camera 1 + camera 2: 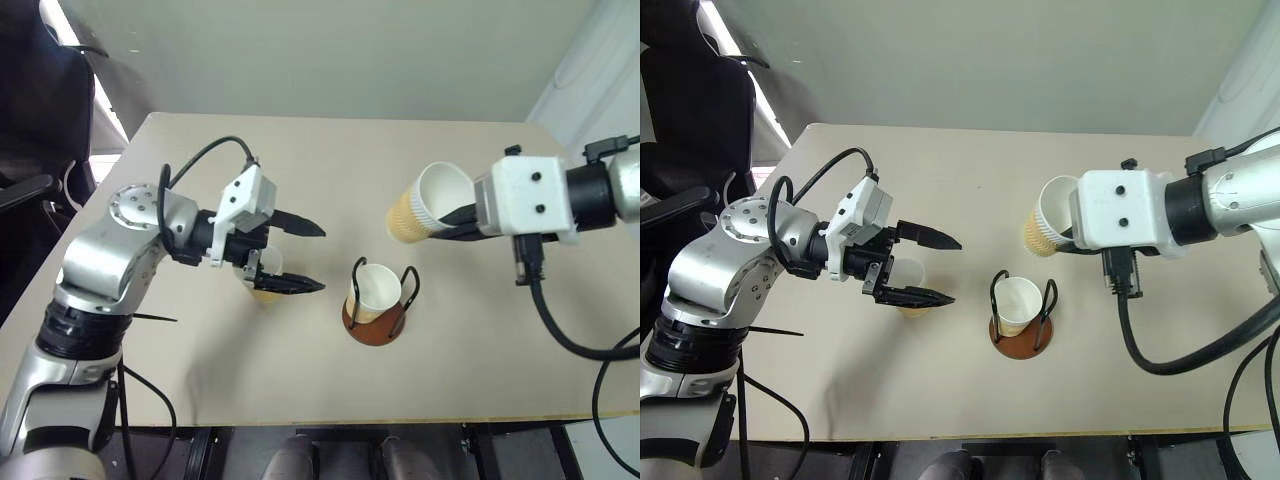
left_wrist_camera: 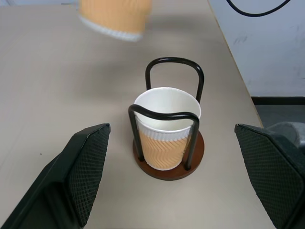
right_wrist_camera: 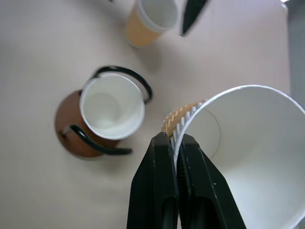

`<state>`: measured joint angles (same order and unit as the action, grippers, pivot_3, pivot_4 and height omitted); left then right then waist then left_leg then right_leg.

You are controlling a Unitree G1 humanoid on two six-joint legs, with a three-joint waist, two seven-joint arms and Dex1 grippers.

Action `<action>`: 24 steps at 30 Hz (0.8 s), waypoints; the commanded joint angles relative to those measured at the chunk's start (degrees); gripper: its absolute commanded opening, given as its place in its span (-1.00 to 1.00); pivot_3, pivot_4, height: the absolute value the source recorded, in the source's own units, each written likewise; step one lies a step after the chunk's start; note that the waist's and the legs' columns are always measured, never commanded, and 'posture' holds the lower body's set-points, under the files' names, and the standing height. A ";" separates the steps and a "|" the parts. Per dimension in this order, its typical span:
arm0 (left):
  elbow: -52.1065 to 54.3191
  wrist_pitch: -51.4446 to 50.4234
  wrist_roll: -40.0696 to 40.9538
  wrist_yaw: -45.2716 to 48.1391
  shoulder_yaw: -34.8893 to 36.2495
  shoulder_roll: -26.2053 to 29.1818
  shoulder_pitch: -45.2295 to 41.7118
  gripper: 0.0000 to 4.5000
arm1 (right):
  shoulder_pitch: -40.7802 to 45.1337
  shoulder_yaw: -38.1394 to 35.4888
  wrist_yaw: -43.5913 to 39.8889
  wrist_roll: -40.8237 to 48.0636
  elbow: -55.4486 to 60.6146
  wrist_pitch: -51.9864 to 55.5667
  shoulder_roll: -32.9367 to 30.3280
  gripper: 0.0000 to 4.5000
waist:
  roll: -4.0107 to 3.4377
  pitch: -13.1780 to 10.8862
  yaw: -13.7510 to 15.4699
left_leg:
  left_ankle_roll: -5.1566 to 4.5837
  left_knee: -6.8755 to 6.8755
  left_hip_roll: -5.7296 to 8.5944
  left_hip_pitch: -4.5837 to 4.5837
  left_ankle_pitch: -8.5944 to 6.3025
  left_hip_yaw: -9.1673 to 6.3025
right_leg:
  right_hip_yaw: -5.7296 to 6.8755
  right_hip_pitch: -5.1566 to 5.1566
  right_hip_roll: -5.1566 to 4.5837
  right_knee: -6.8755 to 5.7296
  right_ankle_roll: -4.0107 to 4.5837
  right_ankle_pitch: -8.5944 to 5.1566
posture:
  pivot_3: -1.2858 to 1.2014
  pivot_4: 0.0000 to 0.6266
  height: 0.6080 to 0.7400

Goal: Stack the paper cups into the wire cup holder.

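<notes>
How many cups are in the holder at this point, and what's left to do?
One paper cup already sits upright in the wire cup holder. The right gripper pinches the rim of a second cup, held above the table. A third cup stands on the table by the open left gripper, not yet stacked.

Ribbed paper cups [image 2: 166, 131], glossy black wire holder [image 2: 174, 164], matt beige table [image 1: 300, 170]

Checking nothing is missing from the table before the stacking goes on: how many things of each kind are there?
Paper cups: 3, one in the holder, one on the table by the left tool, one pinched by the right tool.
Wire cup holder: 1.
Total: 4.
</notes>
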<state>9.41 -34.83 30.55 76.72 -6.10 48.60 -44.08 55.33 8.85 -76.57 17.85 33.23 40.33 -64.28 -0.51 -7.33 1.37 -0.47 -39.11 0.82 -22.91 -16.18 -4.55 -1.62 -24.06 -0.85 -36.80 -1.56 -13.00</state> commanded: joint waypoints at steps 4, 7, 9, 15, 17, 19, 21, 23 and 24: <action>-1.36 1.83 -1.43 1.55 -0.74 -0.56 -3.09 1.00 | 0.14 1.99 0.14 0.86 3.30 1.06 0.59 -0.98 | 0.00 0.00 -0.02 | 0.00 -0.01 0.00 -0.01 0.00 0.00 | 0.00 0.00 0.00 0.00 0.00 0.00 | 0.03 -0.52 1.00; -1.82 2.14 -1.69 1.74 -0.92 -0.76 -3.46 1.00 | -1.01 2.81 -0.12 0.80 4.06 1.06 0.39 -0.98 | 0.00 0.00 -0.02 | 0.00 -0.01 0.00 -0.01 0.00 0.01 | -0.01 0.00 0.00 0.02 0.00 0.00 | 0.03 -0.52 1.00; -2.03 2.26 -1.84 1.77 -0.98 -0.98 -3.67 1.00 | -1.90 3.40 -0.19 0.65 4.37 0.79 0.31 -0.98 | 0.00 0.00 -0.01 | 0.00 -0.01 0.00 -0.01 0.00 0.00 | -0.01 0.00 0.00 0.01 0.00 0.00 | 0.03 -0.52 1.00; -2.10 2.35 -2.33 1.84 -0.70 -1.42 -3.71 1.00 | -4.27 4.30 -0.19 0.67 5.70 0.42 0.22 -0.98 | 0.00 0.00 -0.02 | 0.00 0.00 -0.01 -0.01 0.00 0.01 | -0.01 -0.01 0.00 0.01 0.00 0.00 | 0.03 -0.52 1.00; -2.16 2.35 -2.44 1.84 -0.66 -1.54 -3.75 1.00 | -4.64 4.48 -0.15 0.50 5.75 0.20 0.31 -0.98 | 0.00 0.00 -0.02 | 0.00 0.00 0.00 -0.01 0.00 0.01 | -0.01 0.00 0.00 0.01 0.00 0.00 | 0.03 -0.52 1.00; -2.20 2.37 -2.52 1.81 -0.70 -1.61 -3.77 1.00 | -4.79 4.79 -0.06 0.50 5.87 0.15 0.61 -0.98 | 0.00 0.00 -0.02 | 0.00 -0.01 0.00 -0.01 0.00 0.02 | -0.01 0.00 0.00 0.01 0.00 0.00 | 0.03 -0.52 1.00; -2.16 2.40 -2.56 1.74 -0.68 -1.72 -3.77 1.00 | -5.38 5.58 0.03 0.67 6.66 0.22 1.02 -0.98 | 0.00 0.00 -0.02 | 0.00 -0.01 -0.01 -0.01 0.00 0.02 | -0.01 0.00 0.00 0.00 0.00 0.00 | 0.03 -0.52 1.00; -2.20 2.41 -2.63 1.66 -0.70 -1.92 -3.85 1.00 | -5.48 6.47 0.32 0.28 6.59 0.11 1.71 -0.98 | 0.00 0.00 -0.03 | 0.00 -0.01 -0.01 0.00 0.00 0.02 | -0.01 0.00 0.00 0.00 0.00 0.00 | 0.03 -0.52 1.00; -2.17 2.43 -2.68 1.65 -0.70 -1.99 -3.83 1.00 | -5.43 6.89 0.43 -0.12 6.38 -0.13 2.02 -0.98 | 0.00 0.00 -0.04 | 0.00 -0.01 -0.01 0.00 0.00 0.02 | -0.01 0.00 0.00 0.00 0.00 0.00 | 0.03 -0.52 1.00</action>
<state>6.67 -32.98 27.76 78.36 -7.50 46.50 -46.26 49.76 15.58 -76.54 18.17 38.77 40.99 -62.46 -0.51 -7.33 1.34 -0.47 -39.12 0.82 -22.91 -16.18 -4.54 -1.63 -24.07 -0.85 -36.80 -1.56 -13.00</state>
